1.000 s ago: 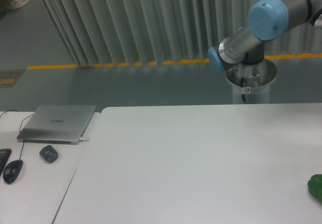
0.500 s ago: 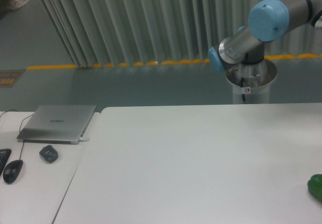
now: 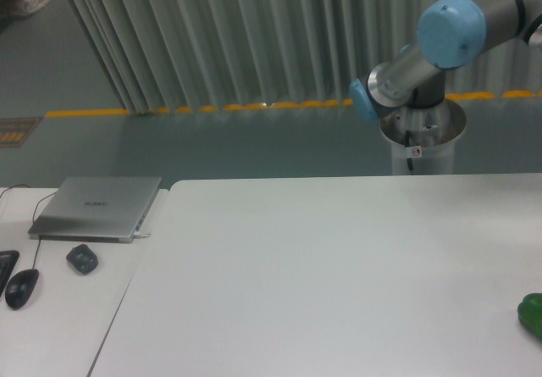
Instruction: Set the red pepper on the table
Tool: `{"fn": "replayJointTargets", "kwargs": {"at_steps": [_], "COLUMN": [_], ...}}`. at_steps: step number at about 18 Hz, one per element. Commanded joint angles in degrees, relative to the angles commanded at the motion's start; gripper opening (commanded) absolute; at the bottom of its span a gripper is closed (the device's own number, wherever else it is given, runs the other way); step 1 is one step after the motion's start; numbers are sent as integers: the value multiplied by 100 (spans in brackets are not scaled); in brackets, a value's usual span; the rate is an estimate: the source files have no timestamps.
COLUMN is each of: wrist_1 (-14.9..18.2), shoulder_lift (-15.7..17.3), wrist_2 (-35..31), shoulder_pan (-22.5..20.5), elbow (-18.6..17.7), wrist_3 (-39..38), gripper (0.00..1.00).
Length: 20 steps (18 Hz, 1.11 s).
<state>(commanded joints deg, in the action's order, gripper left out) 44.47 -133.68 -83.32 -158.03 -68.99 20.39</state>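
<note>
The red pepper is out of view. The wide white table (image 3: 322,275) fills the lower right of the camera view. Only the arm's base and its blue-capped joints (image 3: 440,34) show, behind the table's far edge at the upper right. The arm runs out of the frame to the right, and the gripper is not in view.
A glossy green vegetable (image 3: 532,313) lies at the table's right edge, cut off by the frame. On the narrower desk at left sit a closed laptop (image 3: 97,207), a black mouse (image 3: 20,287) and a small dark object (image 3: 81,258).
</note>
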Motion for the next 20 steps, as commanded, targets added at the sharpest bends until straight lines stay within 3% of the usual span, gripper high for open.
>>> {"fn": "replayJointTargets", "kwargs": {"at_steps": [8,17,20], "wrist_1": [0,0,-193], "shoulder_lift": [141,36,-44], "wrist_2": [26,26,18], "shoulder_pan": [-132,-114,-44], "elbow": [-62,254,281], "wrist_3": [-316,-536,-536], "gripper": [100,100,100]}}
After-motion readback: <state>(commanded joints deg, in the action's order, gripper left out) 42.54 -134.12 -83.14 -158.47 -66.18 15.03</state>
